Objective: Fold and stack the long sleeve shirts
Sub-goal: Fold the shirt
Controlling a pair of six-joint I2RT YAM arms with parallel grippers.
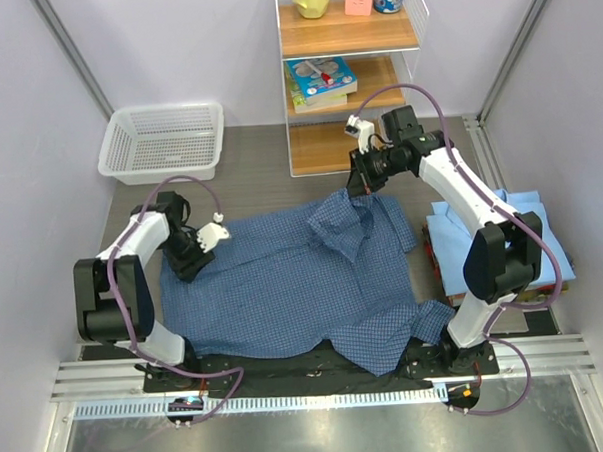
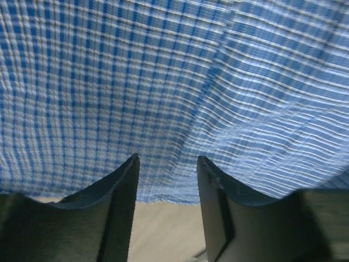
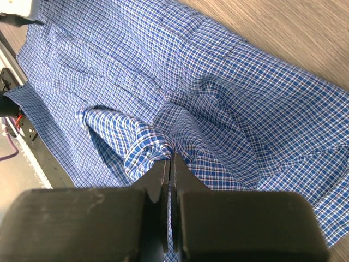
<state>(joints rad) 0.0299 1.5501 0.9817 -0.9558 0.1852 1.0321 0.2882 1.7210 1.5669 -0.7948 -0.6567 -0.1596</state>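
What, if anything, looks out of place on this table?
The dark blue checked shirt lies askew: its near corner hangs past the table onto the black base plate in front, and its far side is bunched where the right gripper pinches it. Nothing looks damaged.

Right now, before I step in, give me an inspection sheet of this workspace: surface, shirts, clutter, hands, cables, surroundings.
Surface: brown wood-grain table, mostly under cloth.
Job's things: dark blue fine-checked button-up shirt spread out and rumpled; plain light blue shirt folded at the right side.
Clutter: white plastic mesh basket at the far left corner.
Hands: left hand open at the checked shirt's edge; right hand shut on a pinched fold of that shirt.
Cables: purple cable looped over each arm, none seen snagged.
Surroundings: wooden shelf unit behind the table, holding a book and small containers; pale walls around.
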